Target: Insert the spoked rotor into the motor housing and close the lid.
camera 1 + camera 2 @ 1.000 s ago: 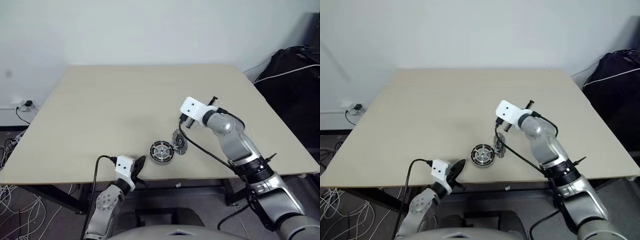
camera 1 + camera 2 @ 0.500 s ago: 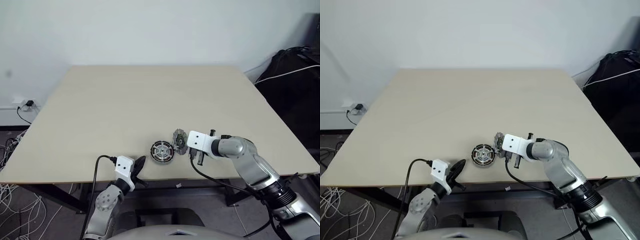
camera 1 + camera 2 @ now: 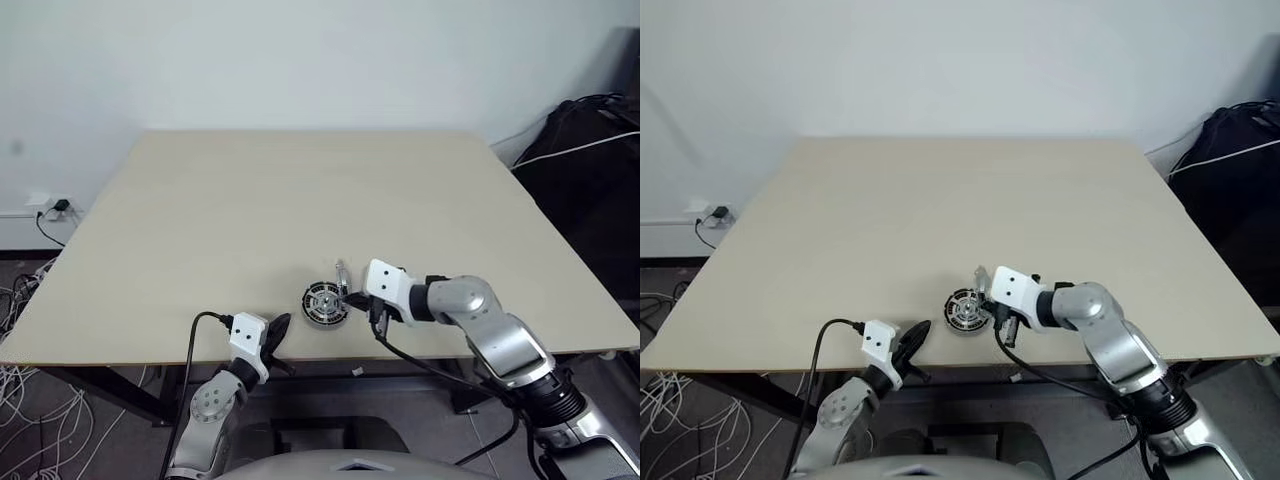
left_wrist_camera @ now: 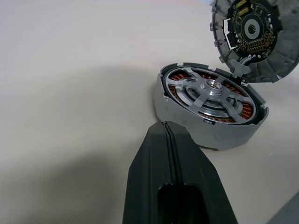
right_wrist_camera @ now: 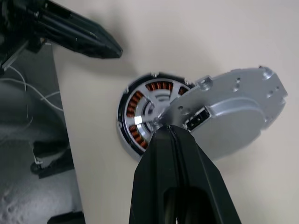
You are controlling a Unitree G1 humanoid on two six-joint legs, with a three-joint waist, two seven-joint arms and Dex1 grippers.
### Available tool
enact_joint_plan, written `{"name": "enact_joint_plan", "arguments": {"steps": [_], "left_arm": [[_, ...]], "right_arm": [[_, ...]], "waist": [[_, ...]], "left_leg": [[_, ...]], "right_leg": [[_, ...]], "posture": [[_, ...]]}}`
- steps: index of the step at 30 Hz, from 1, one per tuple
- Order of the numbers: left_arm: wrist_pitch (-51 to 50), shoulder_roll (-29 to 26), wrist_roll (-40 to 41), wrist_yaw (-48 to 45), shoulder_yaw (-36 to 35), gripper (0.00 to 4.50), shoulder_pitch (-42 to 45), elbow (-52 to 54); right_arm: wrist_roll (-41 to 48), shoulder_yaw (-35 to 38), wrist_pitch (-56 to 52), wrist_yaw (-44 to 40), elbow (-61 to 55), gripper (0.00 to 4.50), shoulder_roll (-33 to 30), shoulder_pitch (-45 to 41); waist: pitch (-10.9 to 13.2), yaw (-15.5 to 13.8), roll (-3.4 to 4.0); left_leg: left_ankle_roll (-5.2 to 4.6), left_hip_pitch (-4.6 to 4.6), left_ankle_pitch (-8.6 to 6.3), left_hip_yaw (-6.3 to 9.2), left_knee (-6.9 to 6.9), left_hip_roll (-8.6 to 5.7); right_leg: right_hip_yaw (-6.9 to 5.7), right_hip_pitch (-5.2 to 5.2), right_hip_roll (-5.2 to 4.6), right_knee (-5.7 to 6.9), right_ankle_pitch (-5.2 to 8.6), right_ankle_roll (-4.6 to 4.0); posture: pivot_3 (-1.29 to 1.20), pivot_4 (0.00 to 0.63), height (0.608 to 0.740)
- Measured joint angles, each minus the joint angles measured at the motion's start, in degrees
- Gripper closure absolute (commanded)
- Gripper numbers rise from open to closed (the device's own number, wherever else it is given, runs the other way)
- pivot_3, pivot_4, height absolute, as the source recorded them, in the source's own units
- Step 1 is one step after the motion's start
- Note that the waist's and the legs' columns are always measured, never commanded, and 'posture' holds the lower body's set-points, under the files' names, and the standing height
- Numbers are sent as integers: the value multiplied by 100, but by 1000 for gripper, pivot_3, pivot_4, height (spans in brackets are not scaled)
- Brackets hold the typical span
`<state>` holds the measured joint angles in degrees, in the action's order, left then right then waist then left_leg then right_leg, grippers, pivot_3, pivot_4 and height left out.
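The motor housing [image 3: 322,304] sits near the table's front edge, its copper windings showing in the left wrist view [image 4: 210,116]. The spoked rotor [image 4: 212,91] lies inside it. The lid [image 3: 342,278] stands tilted on edge at the housing's right rim, and its inner face [image 4: 254,32] looks toward the left wrist camera. My right gripper [image 5: 170,128] is shut, with its tip against the lid's outer face [image 5: 233,107]. My left gripper [image 4: 167,125] is shut and empty, just short of the housing on the near side.
The housing is close to the front edge of the beige table [image 3: 300,190]. A black bag [image 3: 590,150] stands off the table's right side. Cables [image 3: 20,300] lie on the floor at the left.
My right gripper came down from behind the lid and swung left against it. The lid has tipped from leaning outward to standing more upright beside the housing. The left gripper stayed put.
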<state>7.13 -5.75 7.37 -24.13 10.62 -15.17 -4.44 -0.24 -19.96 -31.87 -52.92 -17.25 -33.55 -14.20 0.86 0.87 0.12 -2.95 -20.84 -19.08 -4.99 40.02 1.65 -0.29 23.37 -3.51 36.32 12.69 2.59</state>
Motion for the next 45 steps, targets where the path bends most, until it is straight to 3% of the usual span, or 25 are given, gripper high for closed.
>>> {"name": "enact_joint_plan", "arguments": {"steps": [22,32,35,41,45], "left_arm": [[-24,7,-7,46,25,4500,-27,24],[-50,1,-5,108,47,4500,-82,94],[-62,-3,-1,92,57,4500,-56,103],[-84,-7,1,30,75,4500,3,104],[-106,-9,1,29,73,4500,14,104]], "right_arm": [[67,-607,187,155,841,4489,591,19],[486,-606,-114,-1030,-136,4489,-1274,655],[238,-483,-121,-582,43,4489,-1253,619],[-554,-85,-122,1138,789,4489,-437,187],[-628,18,-127,1476,802,4489,-84,148]], "waist": [[-2,-13,1],[-2,-16,0],[-2,-6,-5],[-7,-27,-2],[-9,-27,2]], "left_leg": [[1,1,0,0,1,-2],[-8,9,-5,2,2,0],[-6,16,-4,-2,2,4],[-3,3,-2,-6,6,0],[-3,-18,-2,-2,5,-2]], "right_leg": [[1,-4,0,1,0,1],[-3,-5,-4,-19,-2,2],[-3,-6,-1,-16,-3,3],[1,-8,-1,-13,-9,5],[0,2,0,-21,-9,6]], "posture": [[0,0,740],[0,0,740],[0,0,740],[0,0,740],[0,0,740]]}}
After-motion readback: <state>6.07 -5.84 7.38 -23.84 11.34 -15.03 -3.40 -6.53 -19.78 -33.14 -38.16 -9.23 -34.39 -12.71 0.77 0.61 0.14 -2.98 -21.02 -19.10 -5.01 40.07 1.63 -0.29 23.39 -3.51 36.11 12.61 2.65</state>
